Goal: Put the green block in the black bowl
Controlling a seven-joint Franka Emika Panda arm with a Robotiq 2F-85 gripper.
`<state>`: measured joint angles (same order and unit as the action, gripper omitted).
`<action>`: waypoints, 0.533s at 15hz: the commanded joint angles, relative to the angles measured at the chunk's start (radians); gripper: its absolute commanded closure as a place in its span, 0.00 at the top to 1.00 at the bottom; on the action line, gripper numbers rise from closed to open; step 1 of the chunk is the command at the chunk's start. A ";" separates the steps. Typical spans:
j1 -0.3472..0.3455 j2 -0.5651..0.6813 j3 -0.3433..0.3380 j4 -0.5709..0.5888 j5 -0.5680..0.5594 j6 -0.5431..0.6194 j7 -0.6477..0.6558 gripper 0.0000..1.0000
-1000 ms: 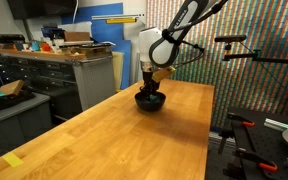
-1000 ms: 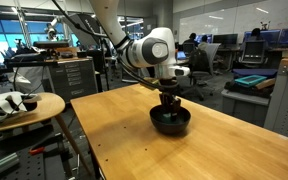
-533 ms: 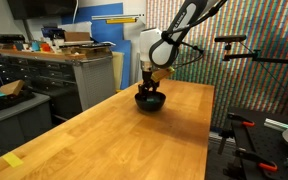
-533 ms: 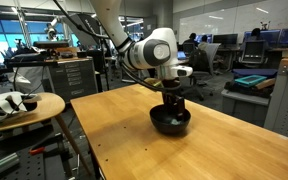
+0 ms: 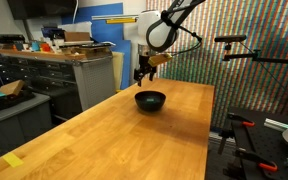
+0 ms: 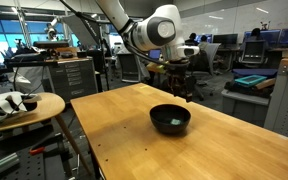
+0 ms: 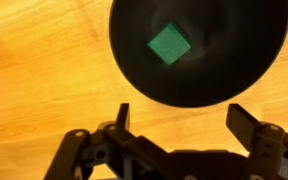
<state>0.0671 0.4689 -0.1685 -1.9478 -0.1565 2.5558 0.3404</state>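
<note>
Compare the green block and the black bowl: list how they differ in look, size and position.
Colour: the green block is green, the black bowl black.
Shape: the block is a flat-faced cube, the bowl round and hollow.
Size: the block is far smaller, covering only a small patch of the bowl's floor.
Position: the bowl sits on the table; the block lies inside the bowl.
Both are plain and unmarked.
</note>
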 commanded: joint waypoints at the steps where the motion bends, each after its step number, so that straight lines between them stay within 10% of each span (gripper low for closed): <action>1: -0.043 -0.058 0.029 0.038 0.023 -0.117 -0.115 1.00; 8: -0.092 -0.062 0.067 0.119 0.044 -0.337 -0.291 1.00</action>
<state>0.0115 0.4159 -0.1384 -1.8689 -0.1454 2.3089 0.1339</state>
